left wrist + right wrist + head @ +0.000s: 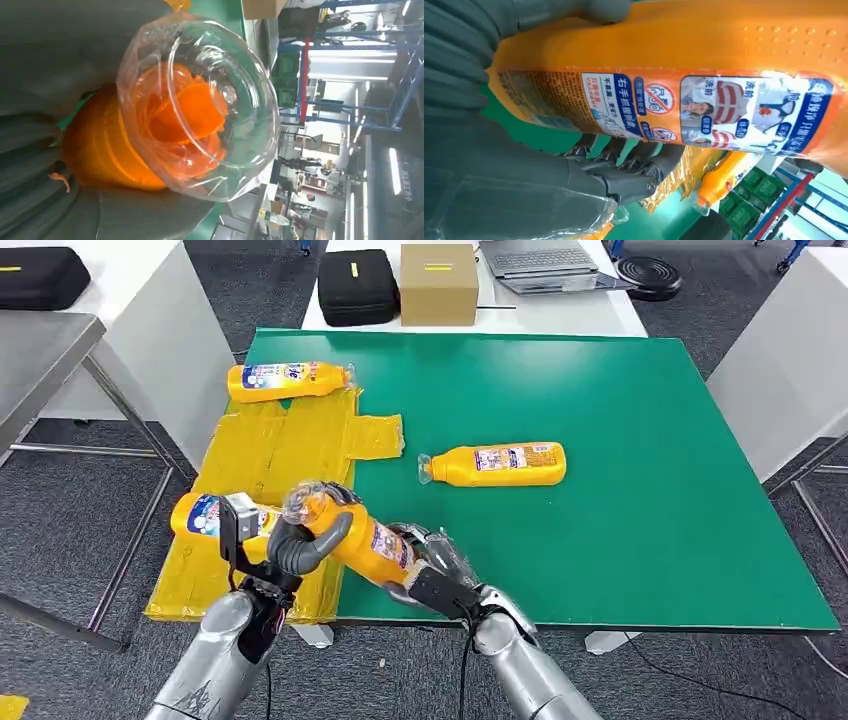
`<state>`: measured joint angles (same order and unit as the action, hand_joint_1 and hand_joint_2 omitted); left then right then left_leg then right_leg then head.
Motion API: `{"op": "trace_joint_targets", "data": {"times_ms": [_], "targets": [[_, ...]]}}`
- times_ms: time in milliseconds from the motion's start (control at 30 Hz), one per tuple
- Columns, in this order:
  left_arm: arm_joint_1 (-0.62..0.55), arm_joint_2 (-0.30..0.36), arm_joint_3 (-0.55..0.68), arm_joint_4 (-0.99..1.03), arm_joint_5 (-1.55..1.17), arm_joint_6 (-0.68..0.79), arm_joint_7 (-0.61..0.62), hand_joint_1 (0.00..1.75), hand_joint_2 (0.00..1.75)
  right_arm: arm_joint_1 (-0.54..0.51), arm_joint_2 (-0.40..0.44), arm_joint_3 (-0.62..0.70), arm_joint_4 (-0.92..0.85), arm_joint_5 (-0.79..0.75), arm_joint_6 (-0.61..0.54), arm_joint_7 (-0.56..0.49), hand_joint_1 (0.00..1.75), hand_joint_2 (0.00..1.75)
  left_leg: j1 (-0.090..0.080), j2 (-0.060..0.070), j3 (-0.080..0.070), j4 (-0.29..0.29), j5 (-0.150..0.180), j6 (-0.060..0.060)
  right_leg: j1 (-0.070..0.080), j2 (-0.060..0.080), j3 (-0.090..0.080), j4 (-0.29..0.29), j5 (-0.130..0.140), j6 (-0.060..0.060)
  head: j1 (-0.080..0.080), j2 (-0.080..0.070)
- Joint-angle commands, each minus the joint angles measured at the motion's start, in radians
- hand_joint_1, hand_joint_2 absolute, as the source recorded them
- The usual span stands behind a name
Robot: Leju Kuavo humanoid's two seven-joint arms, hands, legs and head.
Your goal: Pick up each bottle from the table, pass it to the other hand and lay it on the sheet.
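An orange bottle with a clear cap hangs over the green table's near left corner, held at the neck end. My left hand grips its neck just below the cap. My right hand is opening off its labelled body, fingers still under it. A second bottle lies on the green table. Two more lie on the yellow sheet: one at its far end, one at its near end behind my left hand.
A black case, a cardboard box and a laptop stand on the white table beyond. A metal table stands at the left, a white one at the right. The yellow sheet overhangs the green table's left edge.
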<state>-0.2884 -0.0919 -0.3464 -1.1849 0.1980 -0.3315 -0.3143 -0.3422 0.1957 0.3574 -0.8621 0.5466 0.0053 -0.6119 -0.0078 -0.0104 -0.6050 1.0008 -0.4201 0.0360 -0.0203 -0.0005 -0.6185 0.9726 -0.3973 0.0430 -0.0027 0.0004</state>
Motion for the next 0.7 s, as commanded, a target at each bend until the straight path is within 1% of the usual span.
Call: {"op": "trace_joint_targets", "data": {"times_ms": [33,67,100,133,200,367,433,533,567,600,700], "targets": [[0.003,0.017,-0.021,0.031,-0.011,-0.008,0.006,1.75,1.75,-0.028,0.012,-0.016,-0.027,-0.018,-0.024,0.015,0.0,0.0,0.002,0.003,0.005,0.001,-0.003,-0.003,0.002,0.002,0.005,0.0,-0.002,-0.003,0.0,0.0],[0.005,0.016,-0.017,0.028,0.001,-0.019,0.011,1.75,1.75,-0.025,0.014,-0.022,-0.035,-0.024,-0.028,0.018,0.0,0.0,0.001,0.002,0.003,0.0,-0.002,-0.002,0.001,0.001,0.002,0.0,-0.001,-0.002,0.0,0.0],[0.007,0.013,-0.011,0.021,0.013,-0.025,0.014,1.75,1.75,-0.023,0.011,-0.023,-0.044,-0.026,-0.028,0.018,0.0,0.0,0.002,0.003,0.005,0.0,-0.003,-0.003,0.002,0.002,0.004,0.0,-0.002,-0.002,0.0,0.0],[0.008,0.011,-0.005,0.018,0.023,-0.026,0.02,1.75,1.75,-0.021,0.01,-0.028,-0.052,-0.034,-0.027,0.018,0.0,0.0,0.001,0.001,0.002,0.0,-0.001,-0.001,0.001,0.001,0.002,0.0,-0.001,-0.001,0.0,0.0],[0.007,0.006,0.009,0.011,0.048,-0.03,0.027,1.75,1.75,-0.019,0.007,-0.031,-0.064,-0.043,-0.021,0.015,0.0,0.0,0.002,0.001,0.005,0.001,-0.003,-0.003,0.002,0.0,0.005,0.0,-0.003,-0.002,0.0,0.0],[0.003,0.003,0.02,0.003,0.068,-0.033,0.031,1.75,1.75,-0.016,0.004,-0.029,-0.077,-0.047,-0.015,0.009,0.0,0.0,0.0,0.0,0.001,0.0,-0.001,-0.001,0.0,0.0,0.001,0.0,-0.001,-0.001,0.0,0.0],[0.003,0.003,0.02,0.003,0.068,-0.033,0.031,1.75,1.75,-0.016,0.004,-0.029,-0.077,-0.047,-0.015,0.009,0.0,0.0,0.002,0.001,0.004,0.001,-0.002,-0.002,0.002,0.0,0.004,0.0,-0.002,-0.002,0.0,0.0],[-0.002,-0.003,0.037,-0.011,0.104,-0.036,0.034,1.75,1.75,-0.015,0.001,-0.023,-0.087,-0.054,-0.003,0.003,0.0,0.0,0.001,0.001,0.002,0.0,-0.001,-0.002,0.001,0.0,0.002,0.0,-0.001,-0.002,0.0,0.0],[-0.002,-0.004,0.041,-0.013,0.12,-0.042,0.039,1.75,1.75,-0.016,0.0,-0.022,-0.087,-0.054,-0.002,0.003,0.0,0.0,0.002,0.001,0.005,0.001,-0.003,-0.003,0.002,0.0,0.005,0.0,-0.002,-0.003,0.0,0.0],[-0.003,-0.005,0.048,-0.021,0.138,-0.046,0.04,1.75,1.75,-0.019,0.0,-0.02,-0.087,-0.06,0.009,0.001,0.0,0.0,0.001,0.0,0.002,0.0,-0.001,-0.002,0.001,0.0,0.002,0.0,-0.001,-0.002,0.0,0.0],[-0.006,-0.005,0.049,-0.022,0.14,-0.047,0.042,1.75,1.75,-0.02,0.0,-0.02,-0.087,-0.06,0.01,0.001,0.0,0.0,0.001,0.0,0.002,0.001,-0.001,-0.002,0.001,0.0,0.002,0.0,-0.001,-0.002,0.0,0.0]]}}
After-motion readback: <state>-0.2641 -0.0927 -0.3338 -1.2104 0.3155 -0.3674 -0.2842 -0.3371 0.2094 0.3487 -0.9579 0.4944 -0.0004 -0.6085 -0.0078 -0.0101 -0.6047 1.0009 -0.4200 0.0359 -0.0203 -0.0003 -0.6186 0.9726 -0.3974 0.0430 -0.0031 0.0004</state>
